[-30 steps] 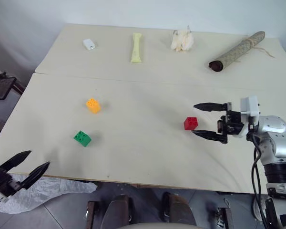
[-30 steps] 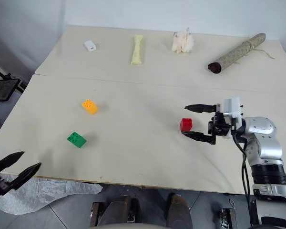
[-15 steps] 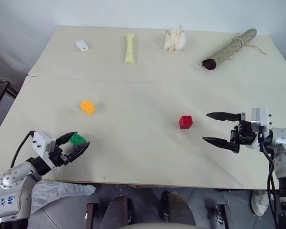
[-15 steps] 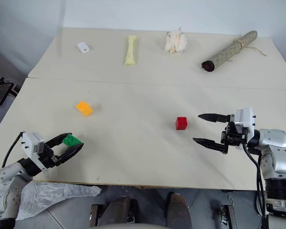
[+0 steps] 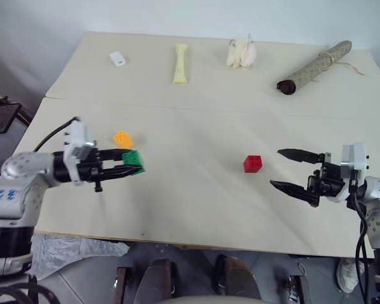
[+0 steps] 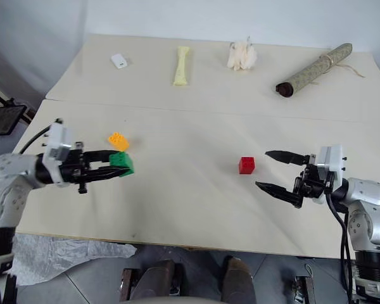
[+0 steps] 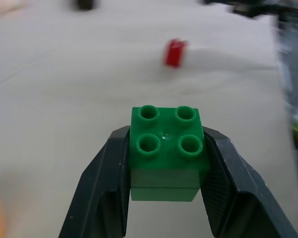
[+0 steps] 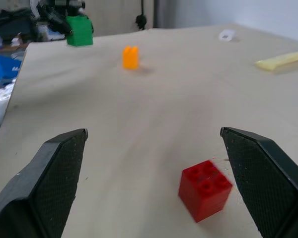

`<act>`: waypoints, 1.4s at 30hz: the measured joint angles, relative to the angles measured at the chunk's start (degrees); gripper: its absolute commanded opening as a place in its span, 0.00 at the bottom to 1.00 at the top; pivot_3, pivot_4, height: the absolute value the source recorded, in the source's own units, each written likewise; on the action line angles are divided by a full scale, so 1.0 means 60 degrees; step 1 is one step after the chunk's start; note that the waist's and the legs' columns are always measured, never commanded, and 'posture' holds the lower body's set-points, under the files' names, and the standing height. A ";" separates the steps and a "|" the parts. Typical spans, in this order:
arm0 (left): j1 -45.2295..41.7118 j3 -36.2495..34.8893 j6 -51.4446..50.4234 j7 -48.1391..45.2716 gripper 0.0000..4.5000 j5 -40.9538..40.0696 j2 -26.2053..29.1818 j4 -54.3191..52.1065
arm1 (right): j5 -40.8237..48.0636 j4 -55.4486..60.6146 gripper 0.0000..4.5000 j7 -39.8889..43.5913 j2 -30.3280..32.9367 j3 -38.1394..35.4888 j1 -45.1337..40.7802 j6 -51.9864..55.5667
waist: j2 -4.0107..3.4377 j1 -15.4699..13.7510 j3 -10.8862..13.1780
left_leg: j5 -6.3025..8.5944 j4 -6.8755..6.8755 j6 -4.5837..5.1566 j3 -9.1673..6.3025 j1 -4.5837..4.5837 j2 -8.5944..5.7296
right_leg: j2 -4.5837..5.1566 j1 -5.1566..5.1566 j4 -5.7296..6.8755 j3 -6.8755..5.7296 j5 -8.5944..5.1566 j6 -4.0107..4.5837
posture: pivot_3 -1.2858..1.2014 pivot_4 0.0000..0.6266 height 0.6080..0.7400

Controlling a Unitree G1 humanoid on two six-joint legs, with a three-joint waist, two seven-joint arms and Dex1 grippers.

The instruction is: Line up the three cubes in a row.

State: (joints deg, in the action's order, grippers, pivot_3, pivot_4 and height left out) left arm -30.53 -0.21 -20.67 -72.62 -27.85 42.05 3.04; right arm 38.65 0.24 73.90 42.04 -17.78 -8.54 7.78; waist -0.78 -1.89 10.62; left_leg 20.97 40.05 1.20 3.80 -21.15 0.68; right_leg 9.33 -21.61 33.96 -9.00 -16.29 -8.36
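Left gripper [image 5: 128, 166]: pinching green cube [image 5: 133, 159], lifted above table [image 5: 196, 209] near its left edge. Orange-yellow cube [image 5: 123, 139]: on table, just beside it. Red cube [image 5: 253, 163]: right of centre. Right gripper [image 5: 290, 170]: fingers spread, empty, near right edge.

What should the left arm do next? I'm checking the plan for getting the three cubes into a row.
Probably carry the green cube toward the gap between the orange-yellow cube and the red cube, then set it down. The left gripper is shut on it and holds it off the table, while the other two lie apart. The right gripper is open, beside the red cube.
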 measured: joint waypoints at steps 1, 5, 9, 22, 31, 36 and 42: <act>-0.0500 0.0512 0.0282 -0.0121 0.33 0.0361 -0.0405 0.0464 | 0.0066 0.0062 1.00 -0.0058 -0.0032 -0.0055 0.0034 0.0011 | 0.0003 -0.0013 0.0001 | -0.0001 0.0004 0.0002 0.0004 -0.0006 -0.0001 | -0.0003 0.0000 -0.0004 -0.0001 0.0001 -0.0002 | 0.52 0.24 1.00; -0.2591 0.2015 0.2208 -0.0411 0.33 0.1953 -0.2276 0.3840 | 0.0221 0.0343 1.00 -0.0206 -0.0071 -0.0233 0.0500 0.0194 | 0.0015 0.0021 0.0002 | -0.0002 -0.0001 0.0005 0.0012 -0.0009 -0.0003 | -0.0006 0.0000 -0.0012 -0.0002 0.0002 -0.0005 | 0.52 0.24 1.00; -0.3955 0.2351 0.3967 -0.0283 0.33 0.2941 -0.3464 0.7044 | 0.0226 0.0531 1.00 -0.0434 -0.0203 -0.0402 0.0933 0.0183 | 0.0027 0.0131 0.0009 | -0.0001 -0.0010 0.0007 0.0024 -0.0013 0.0002 | -0.0010 -0.0011 -0.0017 0.0000 0.0002 -0.0006 | 0.52 0.24 1.00; -0.5496 0.1956 0.6157 -0.0093 0.76 0.4168 -0.4580 1.0814 | 0.0248 0.1468 1.00 -0.0998 -0.0444 -0.0796 0.2099 0.0155 | 0.0045 0.0073 0.0020 | -0.0001 -0.0001 0.0017 0.0018 -0.0018 0.0001 | -0.0006 -0.0011 -0.0014 0.0002 0.0004 -0.0010 | 0.52 0.24 1.00; -0.4278 0.1059 0.5969 -0.1254 0.99 0.3356 -0.4008 0.8085 | 0.0218 0.1322 1.00 -0.0846 -0.0668 -0.0564 0.1797 0.0131 | 0.0043 0.0188 0.0019 | -0.0002 0.0000 0.0015 0.0017 -0.0008 0.0012 | -0.0009 -0.0012 -0.0005 0.0008 0.0004 -0.0009 | 0.52 0.24 1.00; -0.2042 0.0031 0.4599 -0.0885 0.99 0.1934 -0.3178 0.4017 | 0.0053 0.0564 1.00 -0.0752 -0.0985 -0.0074 0.0903 0.0032 | 0.0044 0.0329 0.0020 | -0.0002 0.0015 0.0014 -0.0004 -0.0009 0.0016 | -0.0005 -0.0007 0.0005 0.0011 0.0004 -0.0009 | 0.52 0.24 1.00; 0.1347 -0.2433 0.3343 0.1429 0.99 0.0831 -0.2134 0.0229 | -0.0351 -0.0467 1.00 -0.0350 -0.1319 0.0692 -0.0329 -0.0267 | 0.0036 0.0379 0.0016 | -0.0001 0.0006 0.0015 -0.0049 0.0024 0.0023 | -0.0004 -0.0005 0.0010 0.0044 0.0004 -0.0009 | 0.52 0.24 1.00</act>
State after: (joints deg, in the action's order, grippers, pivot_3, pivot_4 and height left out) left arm -22.45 -14.80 -0.62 -64.05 -22.86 29.25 4.41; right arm 36.54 -2.56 71.80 34.12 -13.63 -10.51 6.18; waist -0.56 0.38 10.71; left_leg 20.96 40.09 1.29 3.51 -21.01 0.81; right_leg 9.31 -21.64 34.02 -8.74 -16.26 -8.42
